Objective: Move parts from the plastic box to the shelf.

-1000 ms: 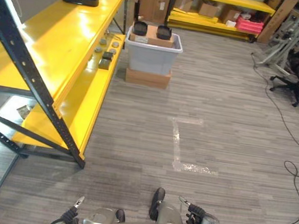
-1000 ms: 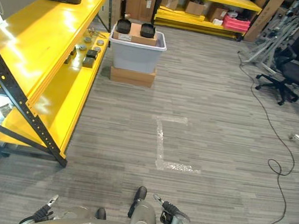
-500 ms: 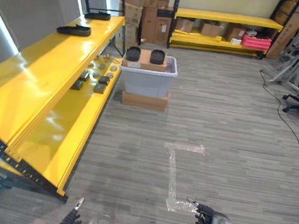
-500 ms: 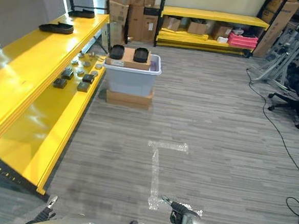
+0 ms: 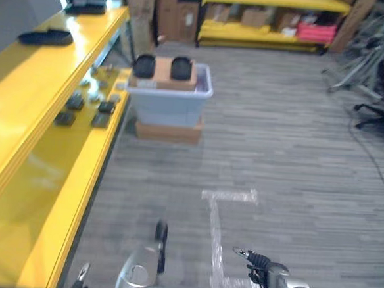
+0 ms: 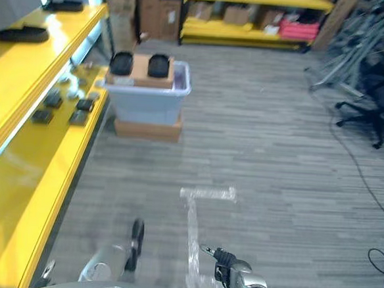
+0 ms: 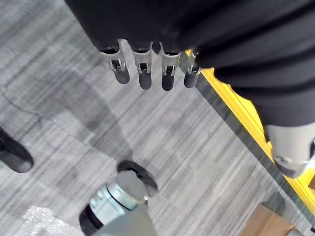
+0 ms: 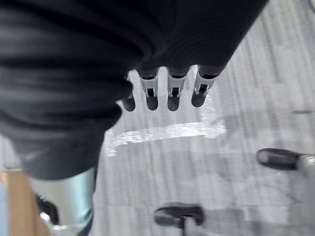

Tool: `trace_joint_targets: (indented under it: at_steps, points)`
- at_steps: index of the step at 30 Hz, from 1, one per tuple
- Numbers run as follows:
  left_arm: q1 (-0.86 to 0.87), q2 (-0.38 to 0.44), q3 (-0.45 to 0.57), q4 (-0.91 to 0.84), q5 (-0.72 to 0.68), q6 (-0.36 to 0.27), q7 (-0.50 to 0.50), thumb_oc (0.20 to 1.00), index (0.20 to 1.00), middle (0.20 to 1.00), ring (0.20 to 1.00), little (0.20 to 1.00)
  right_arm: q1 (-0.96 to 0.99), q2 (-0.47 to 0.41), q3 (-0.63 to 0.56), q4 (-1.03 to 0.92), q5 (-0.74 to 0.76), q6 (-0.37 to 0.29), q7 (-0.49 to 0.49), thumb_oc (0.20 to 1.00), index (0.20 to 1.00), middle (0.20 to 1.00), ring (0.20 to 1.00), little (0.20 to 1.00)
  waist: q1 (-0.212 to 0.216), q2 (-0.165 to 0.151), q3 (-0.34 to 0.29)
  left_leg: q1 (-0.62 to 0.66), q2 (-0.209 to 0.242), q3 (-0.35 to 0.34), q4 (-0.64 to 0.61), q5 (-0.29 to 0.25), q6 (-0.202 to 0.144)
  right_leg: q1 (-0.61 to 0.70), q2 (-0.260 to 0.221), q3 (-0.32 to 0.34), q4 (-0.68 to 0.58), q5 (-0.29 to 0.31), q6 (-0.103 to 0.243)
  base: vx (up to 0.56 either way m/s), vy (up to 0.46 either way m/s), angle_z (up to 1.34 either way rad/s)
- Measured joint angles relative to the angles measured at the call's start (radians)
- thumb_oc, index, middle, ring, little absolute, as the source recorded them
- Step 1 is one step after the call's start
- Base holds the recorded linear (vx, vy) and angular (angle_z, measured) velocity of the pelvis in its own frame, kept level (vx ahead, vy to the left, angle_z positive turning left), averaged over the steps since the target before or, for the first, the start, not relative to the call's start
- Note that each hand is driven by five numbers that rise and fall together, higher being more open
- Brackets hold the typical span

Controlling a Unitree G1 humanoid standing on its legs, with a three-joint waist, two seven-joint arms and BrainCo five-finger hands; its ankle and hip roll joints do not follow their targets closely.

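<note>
Ahead, the plastic box [image 5: 170,101] is seen on a cardboard base [image 5: 167,130] beside the yellow shelf [image 5: 45,173], two black parts [image 5: 162,67] resting on top. Left hand [image 7: 147,69] and right hand [image 8: 167,91] are held empty, fingers straight. No writing can be read.

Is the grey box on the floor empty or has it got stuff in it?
Not empty: the plastic box holds a brown carton with two black parts on top.

Left hand [image 7: 147,73] and right hand [image 8: 167,91] hang low, fingers relaxed and straight, holding nothing
</note>
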Motion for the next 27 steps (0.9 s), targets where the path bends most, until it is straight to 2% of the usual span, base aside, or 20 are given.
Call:
trace_joint_targets:
  at_steps: [1,2,3,4,5,6,7,9,10,11,12,13,15,17,20,22,23,24,26,27]
  points:
    - [-0.016,0.008,0.007,0.015,0.0,-0.003,0.006,1.0,1.0,1.0,1.0,1.0,-0.013,0.019,0.002,0.014,0.002,0.0,-0.002,1.0,1.0,1.0,1.0,1.0,0.015,-0.019,-0.01,0.014,-0.015,0.015,0.02,0.001,0.002,-0.033,-0.037,-0.033,0.095,-0.01,0.012,0.46,0.317,-0.76]
    - [-0.021,0.022,0.013,0.024,0.002,-0.022,0.011,1.0,1.0,1.0,1.0,1.0,-0.008,0.057,0.003,0.01,0.024,-0.01,0.0,1.0,1.0,1.0,1.0,1.0,0.031,-0.067,-0.042,0.014,-0.043,0.04,0.037,0.011,0.038,-0.082,-0.088,-0.094,0.219,-0.004,0.059,0.34,0.266,-0.58]
    - [-0.036,0.034,0.009,0.032,0.009,-0.036,0.01,1.0,1.0,1.0,1.0,1.0,-0.008,0.079,0.001,0.014,0.036,-0.021,0.0,1.0,1.0,1.0,1.0,1.0,0.032,-0.085,-0.042,0.018,-0.069,0.053,0.045,0.017,0.1,-0.112,-0.122,-0.114,0.308,0.009,0.109,0.37,0.324,-0.25]
    - [-0.069,0.046,0.007,0.046,0.014,-0.043,0.011,1.0,1.0,1.0,1.0,1.0,-0.009,0.104,-0.001,0.015,0.041,-0.026,-0.001,1.0,1.0,1.0,1.0,1.0,0.032,-0.126,-0.039,0.039,-0.109,0.06,0.045,-0.005,0.114,-0.149,-0.165,-0.111,0.432,0.026,0.163,0.26,0.259,0.16]
    - [-0.106,0.044,-0.019,0.055,0.013,-0.056,0.007,1.0,1.0,1.0,1.0,1.0,-0.01,0.127,-0.002,0.015,0.042,-0.038,-0.011,1.0,1.0,1.0,1.0,1.0,0.04,-0.137,-0.039,0.07,-0.136,0.063,0.046,-0.033,0.135,-0.21,-0.182,-0.102,0.588,0.056,0.187,0.25,0.236,-0.03]
    - [-0.11,0.039,-0.047,0.051,0.013,-0.068,0.006,1.0,1.0,1.0,1.0,1.0,-0.026,0.134,-0.002,0.014,0.043,-0.042,-0.013,1.0,1.0,1.0,1.0,1.0,0.056,-0.119,-0.045,0.085,-0.134,0.08,0.041,-0.056,0.139,-0.267,-0.174,-0.099,0.661,0.1,0.193,0.39,0.206,-0.29]
    - [-0.105,0.039,-0.088,0.035,0.01,-0.073,0.006,1.0,1.0,1.0,1.0,1.0,-0.048,0.139,-0.001,-0.014,0.05,-0.058,-0.014,1.0,1.0,1.0,1.0,1.0,0.048,-0.082,-0.053,0.102,-0.138,0.086,0.023,-0.068,0.128,-0.356,-0.159,-0.137,0.699,0.105,0.183,0.25,0.072,-0.42]
    - [-0.112,0.037,-0.099,0.017,0.009,-0.072,0.005,1.0,1.0,1.0,1.0,1.0,-0.059,0.125,-0.004,-0.059,0.049,-0.068,-0.014,1.0,1.0,1.0,1.0,1.0,0.026,-0.035,-0.044,0.118,-0.139,0.072,-0.005,-0.074,0.1,-0.41,-0.141,-0.218,0.582,0.038,0.13,0.31,-0.022,-0.01]
    - [-0.12,0.027,-0.103,0.004,0.008,-0.069,0.007,1.0,1.0,1.0,1.0,1.0,-0.067,0.11,-0.004,-0.064,0.049,-0.08,-0.013,1.0,1.0,1.0,1.0,1.0,0.018,0.004,-0.032,0.11,-0.119,0.081,0.017,-0.102,-0.039,-0.436,-0.082,-0.259,0.353,0.049,0.087,0.4,-0.1,0.13]
    - [-0.134,0.04,-0.102,-0.004,0.006,-0.068,0.009,1.0,1.0,1.0,1.0,1.0,-0.074,0.114,-0.004,-0.053,0.049,-0.085,-0.013,1.0,1.0,1.0,1.0,1.0,0.026,-0.029,-0.009,0.064,-0.146,0.05,0.105,-0.068,-0.165,-0.443,-0.101,-0.236,0.156,0.079,0.048,0.5,-0.109,-0.02]
    - [-0.145,0.055,-0.09,-0.02,0.002,-0.066,0.011,1.0,1.0,1.0,1.0,1.0,-0.077,0.123,-0.01,-0.043,0.047,-0.08,-0.01,1.0,1.0,1.0,1.0,1.0,0.029,-0.078,0.023,-0.015,-0.15,0.025,0.278,-0.147,0.036,-0.475,-0.179,-0.209,0.068,0.186,0.06,0.63,-0.159,-0.39]
    - [-0.122,0.017,-0.087,-0.003,0.0,-0.042,0.027,1.0,1.0,1.0,1.0,1.0,-0.052,0.094,-0.014,-0.055,0.043,-0.088,-0.009,1.0,1.0,1.0,1.0,1.0,0.023,0.0,0.009,0.019,-0.065,-0.056,0.24,-0.2,0.034,-0.482,-0.156,-0.196,0.109,0.209,0.132,0.59,-0.159,-0.47]
    - [-0.122,-0.014,-0.089,-0.006,0.001,-0.03,0.031,1.0,1.0,1.0,1.0,1.0,-0.025,0.075,-0.034,-0.076,0.032,-0.088,0.013,1.0,1.0,1.0,1.0,1.0,-0.015,0.012,0.031,0.032,-0.099,-0.059,0.203,-0.189,0.084,-0.518,-0.2,-0.185,0.066,0.24,0.156,0.52,-0.159,-0.03]
    - [-0.136,-0.022,-0.094,-0.006,0.001,-0.031,0.029,1.0,1.0,1.0,1.0,1.0,-0.007,0.071,-0.05,-0.075,0.029,-0.085,0.016,1.0,1.0,1.0,1.0,1.0,-0.039,0.006,0.038,0.037,-0.122,-0.07,0.182,-0.178,0.088,-0.544,-0.241,-0.182,-0.075,0.303,0.192,0.66,-0.166,0.23]
    - [-0.135,-0.017,-0.086,-0.034,0.011,-0.039,0.028,1.0,1.0,1.0,1.0,1.0,0.023,0.097,-0.049,-0.075,0.029,-0.082,0.024,1.0,1.0,1.0,1.0,1.0,-0.06,-0.007,0.068,0.085,-0.143,-0.138,0.195,-0.204,0.079,-0.488,-0.291,-0.188,-0.202,0.354,0.171,0.75,-0.136,0.76]
    - [-0.121,-0.002,-0.084,-0.028,0.013,-0.044,0.02,1.0,1.0,1.0,1.0,1.0,0.016,0.105,-0.043,-0.067,0.03,-0.084,0.025,1.0,1.0,1.0,1.0,1.0,-0.049,-0.027,0.067,0.109,-0.13,-0.139,0.222,-0.252,0.08,-0.432,-0.287,-0.18,-0.135,0.332,0.176,0.62,-0.108,0.9]
    - [-0.126,0.011,-0.086,-0.012,0.013,-0.041,0.017,1.0,1.0,1.0,1.0,1.0,-0.003,0.108,-0.046,-0.037,0.03,-0.085,0.025,1.0,1.0,1.0,1.0,1.0,-0.052,-0.047,0.06,0.114,-0.121,-0.13,0.245,-0.264,0.088,-0.424,-0.279,-0.177,-0.046,0.301,0.161,0.6,-0.125,0.74]
    - [-0.115,0.017,-0.085,-0.014,0.013,-0.041,0.016,1.0,1.0,1.0,1.0,1.0,-0.008,0.106,-0.05,-0.03,0.03,-0.087,0.025,1.0,1.0,1.0,1.0,1.0,-0.043,-0.056,0.054,0.115,-0.116,-0.134,0.256,-0.271,0.082,-0.412,-0.259,-0.152,-0.038,0.315,0.137,0.66,-0.116,0.47]
    - [-0.085,0.016,-0.077,-0.004,0.024,-0.039,0.015,1.0,1.0,1.0,1.0,1.0,-0.056,0.091,-0.047,-0.024,0.03,-0.101,0.026,1.0,1.0,1.0,1.0,1.0,-0.037,-0.067,0.045,0.131,-0.1,-0.149,0.25,-0.285,0.055,-0.407,-0.239,-0.158,0.013,0.288,0.119,0.57,-0.118,0.17]
    - [-0.059,0.015,-0.08,0.009,0.034,-0.037,0.014,1.0,1.0,1.0,1.0,1.0,-0.065,0.077,-0.037,-0.003,0.03,-0.104,0.028,1.0,1.0,1.0,1.0,1.0,-0.035,-0.05,0.021,0.162,-0.07,-0.165,0.212,-0.273,0.006,-0.389,-0.196,-0.164,0.012,0.264,0.095,0.57,-0.153,0.13]
